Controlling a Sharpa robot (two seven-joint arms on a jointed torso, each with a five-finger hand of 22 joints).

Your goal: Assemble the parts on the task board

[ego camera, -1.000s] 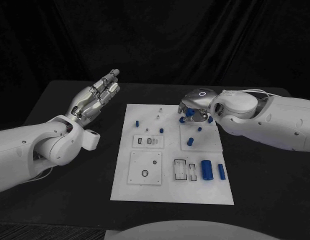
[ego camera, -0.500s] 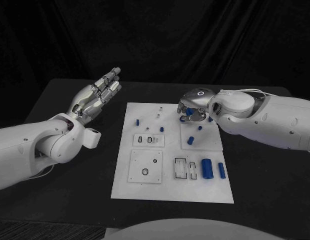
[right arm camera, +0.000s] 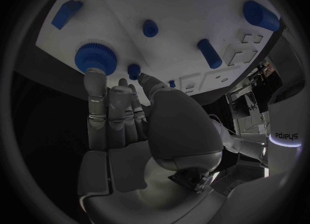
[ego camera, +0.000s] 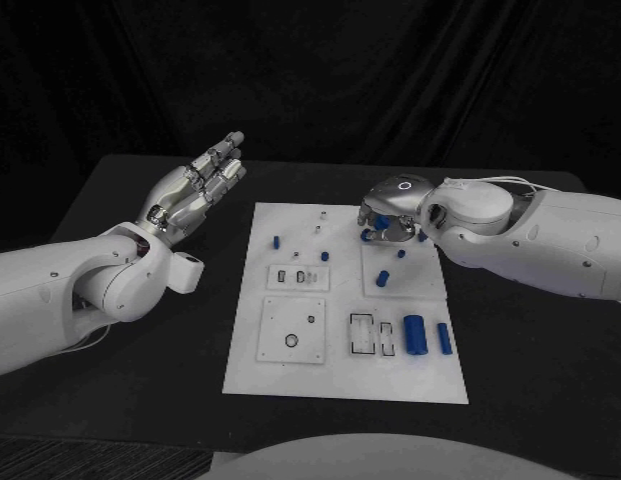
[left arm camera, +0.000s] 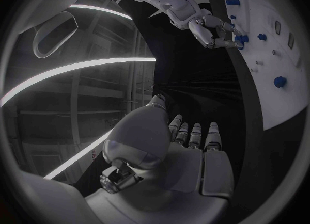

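The white task board (ego camera: 342, 375) lies mid-table with several blue parts on it: two cylinders (ego camera: 414, 336) near its right edge and small pegs (ego camera: 279, 243) farther back. My right hand (ego camera: 392, 220) hovers low over the board's far right corner. In the right wrist view one fingertip touches a blue gear (right arm camera: 95, 57), and a small blue peg (right arm camera: 134, 70) stands close to the thumb tip; nothing is plainly gripped. My left hand (ego camera: 195, 190) is raised left of the board, fingers straight and apart, holding nothing. The left wrist view shows the right hand (left arm camera: 216, 30) over the board.
Black table (ego camera: 137, 400) surrounds the board, with room on both sides. Recessed slots (ego camera: 293, 335) mark the board's near half. A blue cylinder (right arm camera: 261, 15) and a short bar (right arm camera: 208, 53) lie farther along the board from the right hand.
My left hand has stayed where it was. My right hand stays over the same far corner with only a small shift.
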